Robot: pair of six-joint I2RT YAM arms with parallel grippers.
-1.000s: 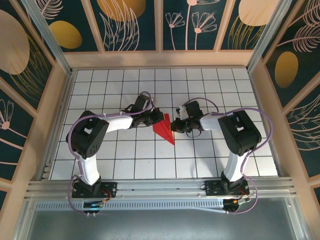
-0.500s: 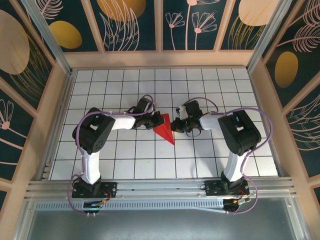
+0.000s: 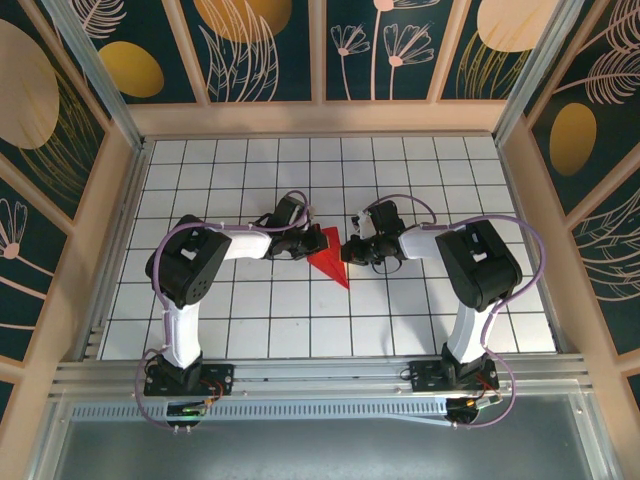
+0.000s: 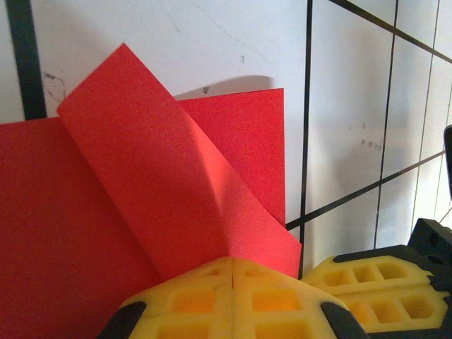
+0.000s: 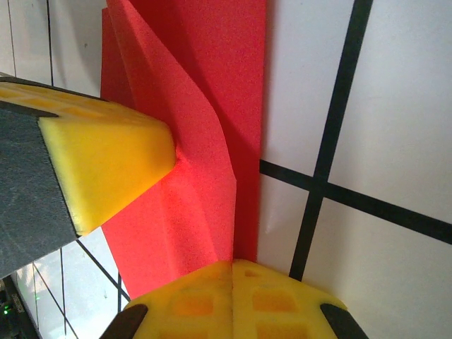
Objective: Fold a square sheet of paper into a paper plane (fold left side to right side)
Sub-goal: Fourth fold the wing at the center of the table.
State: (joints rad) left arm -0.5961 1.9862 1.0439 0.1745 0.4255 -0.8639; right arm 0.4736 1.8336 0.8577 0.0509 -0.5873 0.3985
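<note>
The sheet of paper [image 3: 329,262] lies near the middle of the gridded table [image 3: 260,320], between the two arms. It is folded into a red triangle with its point toward the near side.

At the sheet's right edge, the right gripper [image 3: 347,250] has its jaws fully closed. In the right wrist view its yellow fingertips [image 5: 275,296] meet the paper where a raised crease ends. I cannot tell whether they pinch it or only press on it.

On the left, the left gripper [image 3: 307,243] is also closed tight. Its fingertips [image 4: 191,296] nip a flap that curls up off the sheet. The triangle's wide edge lies between the two grippers.
</note>
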